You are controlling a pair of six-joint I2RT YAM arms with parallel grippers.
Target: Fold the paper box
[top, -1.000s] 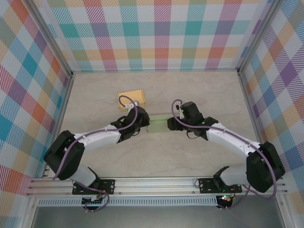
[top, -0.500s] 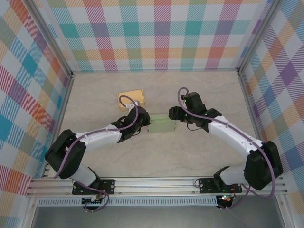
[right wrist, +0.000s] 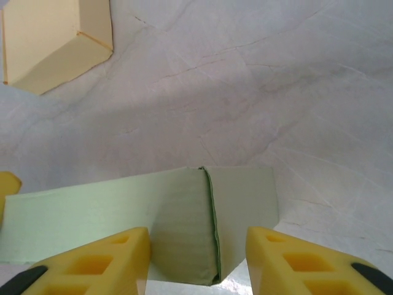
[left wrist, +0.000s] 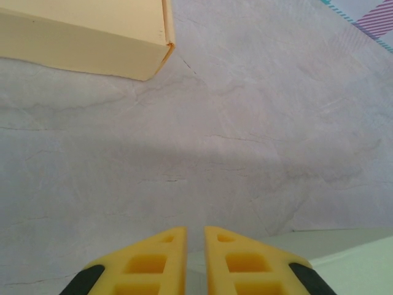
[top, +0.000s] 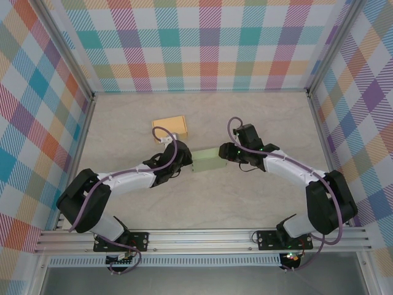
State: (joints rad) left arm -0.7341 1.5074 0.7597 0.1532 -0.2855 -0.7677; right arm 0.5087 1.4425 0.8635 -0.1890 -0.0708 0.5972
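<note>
1. At the near edge, an aluminium rail point(top: 196, 236) carries both arm bases. The arms reach away from it over the pale marbled table point(top: 258, 196) and meet around its middle.
2. The green paper box point(top: 209, 161) stands on its long side on the table between the two grippers. It is a long, shallow shape running left to right, with its right end a little farther back than its left.
3. The left gripper point(top: 184, 162) sits at the box's left end. In the left wrist view its yellow fingers point(left wrist: 153, 264) are drawn almost together. A sliver of pale green shows in the narrow slit between them, so the left gripper point(left wrist: 195, 236) seems clenched on a thin edge of the box point(left wrist: 350, 261), though that contact is hard to make out.
4. The right gripper point(top: 228, 152) is at the box's right end. In the right wrist view it point(right wrist: 198, 239) is about half open, one finger on each side of the box point(right wrist: 110, 209), whose folded corner crease stands between them. The fingers are not pressing the paper.
5. Farther back and to the left, a tan box point(top: 169, 127) rests on the table, apart from the green one. Its corner shows in the left wrist view point(left wrist: 86, 31) and the right wrist view point(right wrist: 55, 43).
6. Checked walls point(top: 209, 43) close off the far side and both flanks.
</note>
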